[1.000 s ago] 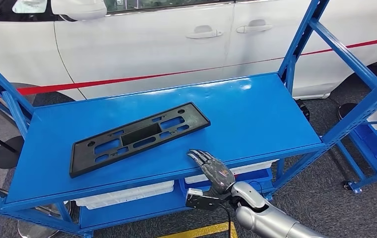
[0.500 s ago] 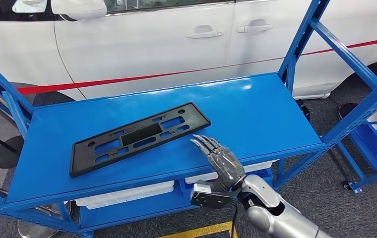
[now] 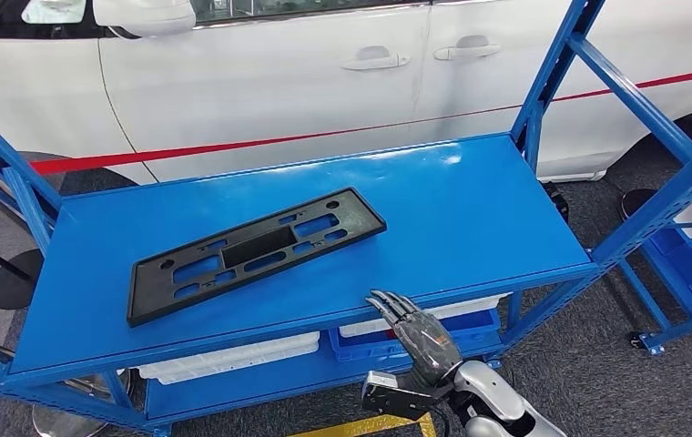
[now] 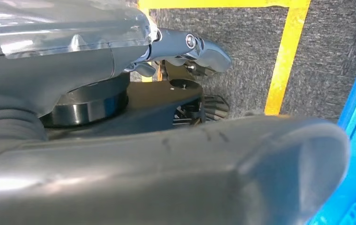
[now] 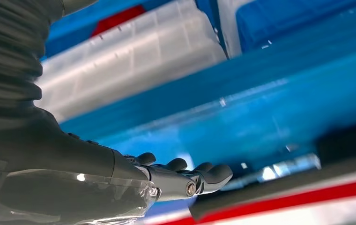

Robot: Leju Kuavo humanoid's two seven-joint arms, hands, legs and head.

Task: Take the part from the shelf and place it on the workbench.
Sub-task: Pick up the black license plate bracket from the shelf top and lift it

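The right hand (image 3: pixel 420 335) has dropped back over the last second: half a second ago its fingertips reached over the near edge of the shelf (image 3: pixel 470 209) towards the part (image 3: pixel 256 250), and now it sits lower and nearer the robot, its fingers (image 3: pixel 392 305) just at the shelf's front lip and holding nothing. They are stretched forward and lightly spread, the same pose seen from the right wrist view, where the fingers (image 5: pixel 204 174) point over the top of the blue deck. The part has not moved; it lies flat on the shelf top, left of centre, set at a slant with its right end farther away, well apart from the hand. So the grasp has not begun, and the pull-back reads to me as a re-approach rather than progress; the hand would need to come up and to the left to reach the part's near edge. The left hand (image 4: pixel 185 47) hangs low over grey carpet with yellow floor tape (image 4: pixel 284 61); I cannot tell whether its fingers are spread or curled. The shelf is a glossy blue metal deck on blue uprights, with white bins (image 3: pixel 233 357) on the tier below. Behind it stands a white car (image 3: pixel 324 82) with a red barrier tape stretched in front of it, and another blue rack (image 3: pixel 679 182) rises at the right.
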